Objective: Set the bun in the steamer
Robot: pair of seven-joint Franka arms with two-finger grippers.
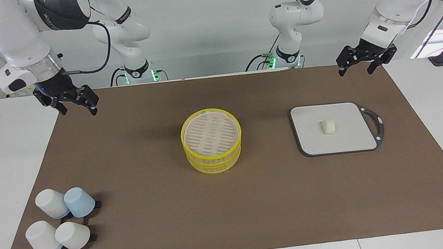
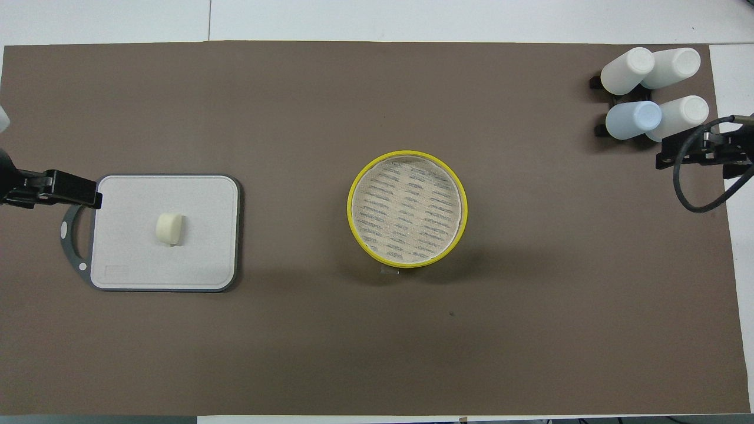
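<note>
Bun (image 1: 328, 126), cream-white and stubby, lies on grey board (image 1: 312, 140).

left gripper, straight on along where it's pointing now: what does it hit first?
Likely the grey board. The left gripper, jaws open, hangs straight down at the left arm's end, above the grey board with the bun. Depth is unclear, so the board's handle can't be ruled out.

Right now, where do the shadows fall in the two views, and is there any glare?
In the facing view, the steamer casts a soft shadow toward the robots and the cups a small dark one at their bases; a bright window glares at the edge by the left arm. In the overhead view, the steamer's shadow lies nearer to the robots, the bun barely shades the board, no glare.
</note>
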